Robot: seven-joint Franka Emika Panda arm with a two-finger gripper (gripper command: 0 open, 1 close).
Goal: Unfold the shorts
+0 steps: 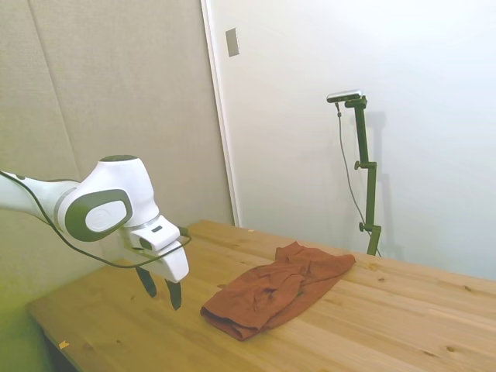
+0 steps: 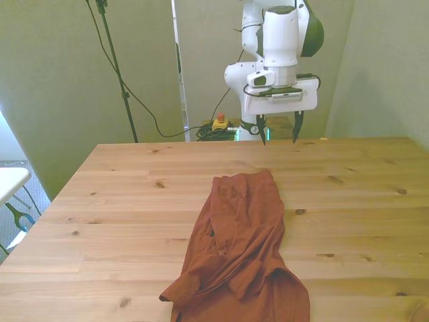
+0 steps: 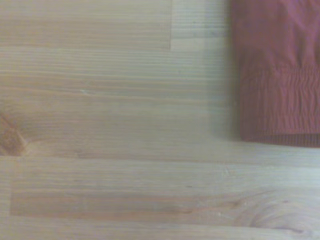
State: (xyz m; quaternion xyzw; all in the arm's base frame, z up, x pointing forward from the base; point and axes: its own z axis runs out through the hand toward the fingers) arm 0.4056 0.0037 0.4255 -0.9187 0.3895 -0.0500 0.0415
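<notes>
The rust-brown shorts (image 1: 280, 288) lie folded and wrinkled on the wooden table (image 1: 403, 325), running lengthwise down the middle in the front view (image 2: 241, 248). Their gathered waistband end (image 3: 280, 107) shows in the wrist view. My gripper (image 1: 159, 291) hangs above the table, clear of the cloth, a short way off the end of the shorts nearest the arm. In the front view the gripper (image 2: 277, 130) stands above the table's far edge, its two dark fingers spread apart with nothing between them.
Bare wood of the table (image 2: 127, 201) lies on both sides of the shorts. A red-and-yellow button box (image 2: 219, 123) and cables sit by the arm's base behind the table. A white object (image 2: 10, 181) stands at the front view's left.
</notes>
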